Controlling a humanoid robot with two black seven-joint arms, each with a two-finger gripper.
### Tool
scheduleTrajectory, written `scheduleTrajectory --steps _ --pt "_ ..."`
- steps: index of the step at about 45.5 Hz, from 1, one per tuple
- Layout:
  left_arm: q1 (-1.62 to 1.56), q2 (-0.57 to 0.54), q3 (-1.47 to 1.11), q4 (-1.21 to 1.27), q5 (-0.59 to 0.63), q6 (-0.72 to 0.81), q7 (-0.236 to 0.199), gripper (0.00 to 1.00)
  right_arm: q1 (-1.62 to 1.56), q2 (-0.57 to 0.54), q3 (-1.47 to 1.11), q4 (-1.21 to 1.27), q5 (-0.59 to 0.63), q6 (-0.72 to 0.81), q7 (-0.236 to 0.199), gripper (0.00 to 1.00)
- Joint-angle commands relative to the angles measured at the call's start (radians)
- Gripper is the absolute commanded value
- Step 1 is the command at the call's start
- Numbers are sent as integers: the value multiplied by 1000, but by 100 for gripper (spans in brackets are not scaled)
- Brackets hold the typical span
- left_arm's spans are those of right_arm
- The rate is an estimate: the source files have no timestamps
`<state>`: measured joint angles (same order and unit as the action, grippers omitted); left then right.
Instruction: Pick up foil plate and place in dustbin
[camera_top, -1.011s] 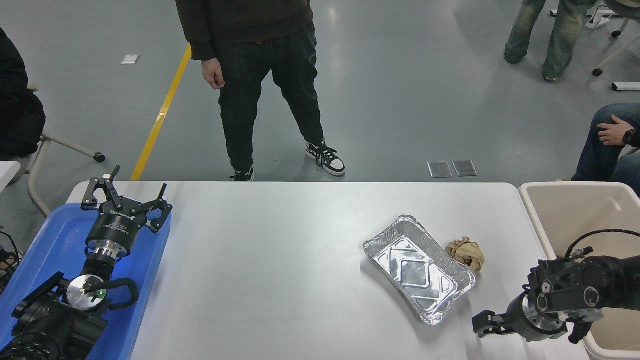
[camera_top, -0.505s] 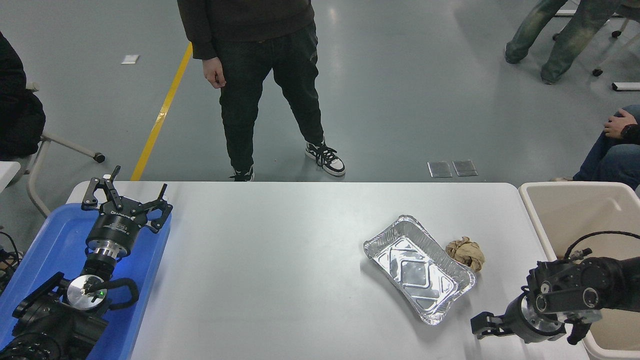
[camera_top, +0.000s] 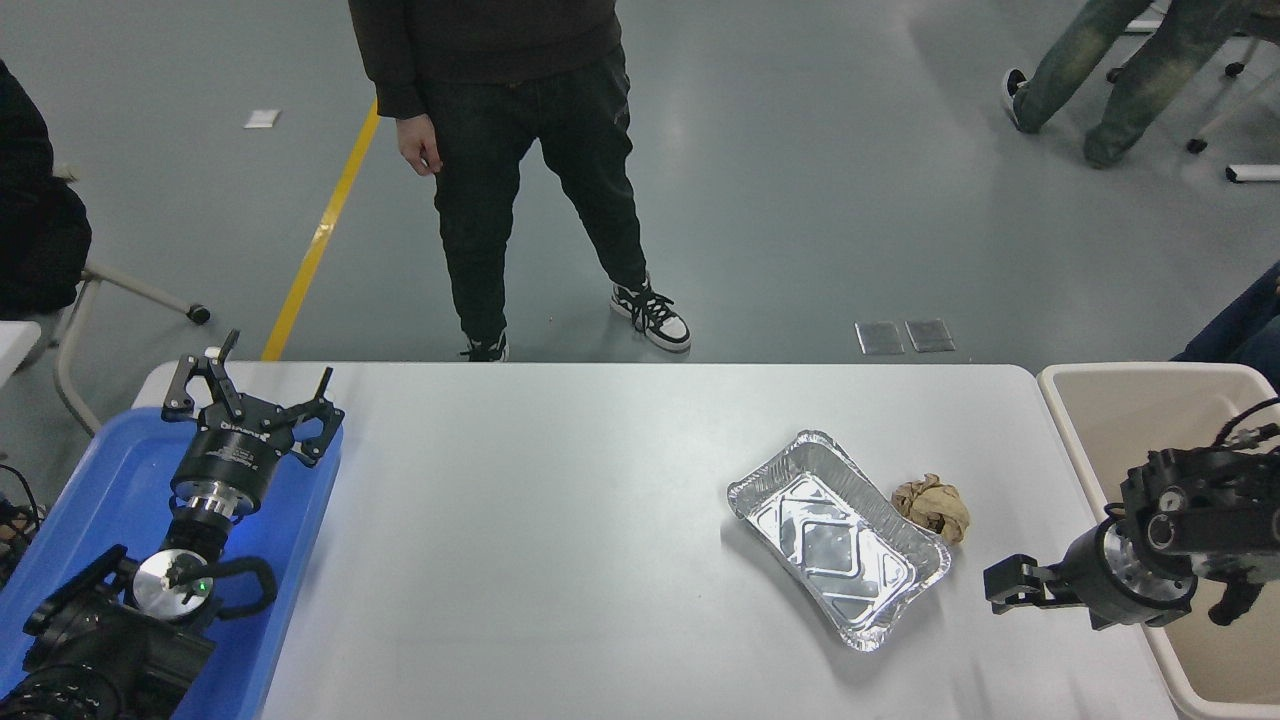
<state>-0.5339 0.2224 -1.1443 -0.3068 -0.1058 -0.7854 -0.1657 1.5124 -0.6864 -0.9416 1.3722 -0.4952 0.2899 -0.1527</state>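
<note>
While the foil plate (camera_top: 839, 537) lies untouched on the counter (camera_top: 560, 520), left of the dustbin (camera_top: 1150, 420), the right gripper (camera_top: 1005, 585) has shifted farther and rightward; jaw state indiscernible, grasp pending.

Shiny crinkled foil plate (camera_top: 838, 538), crumpled brown paper ball (camera_top: 931, 505), smooth beige plastic dustbin (camera_top: 1075, 432)

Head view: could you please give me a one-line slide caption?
Right gripper near the foil plate on the white table, dustbin at right, left gripper parked.
</note>
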Motion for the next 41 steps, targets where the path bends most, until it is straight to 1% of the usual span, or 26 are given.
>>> scheduleTrajectory --steps 1,7,14,21,30,34,41 --pt "0 0 0 0 0 0 0 99 247 -64 -112 88 20 78 -2 100" --pt "0 0 1 0 2 0 0 99 451 -33 -226 154 124 121 -1 100" --pt "0 0 2 0 2 0 0 99 701 91 -351 226 243 186 1 100" --pt "0 0 2 0 2 0 2 99 839 197 -367 229 366 275 -1 100" --pt "0 0 3 0 2 0 2 99 910 278 -370 231 432 321 -1 100" --pt "0 0 2 0 2 0 2 99 954 295 -370 231 466 360 -1 100" --pt "0 0 3 0 2 0 2 99 1014 300 -368 231 474 414 -1 100"
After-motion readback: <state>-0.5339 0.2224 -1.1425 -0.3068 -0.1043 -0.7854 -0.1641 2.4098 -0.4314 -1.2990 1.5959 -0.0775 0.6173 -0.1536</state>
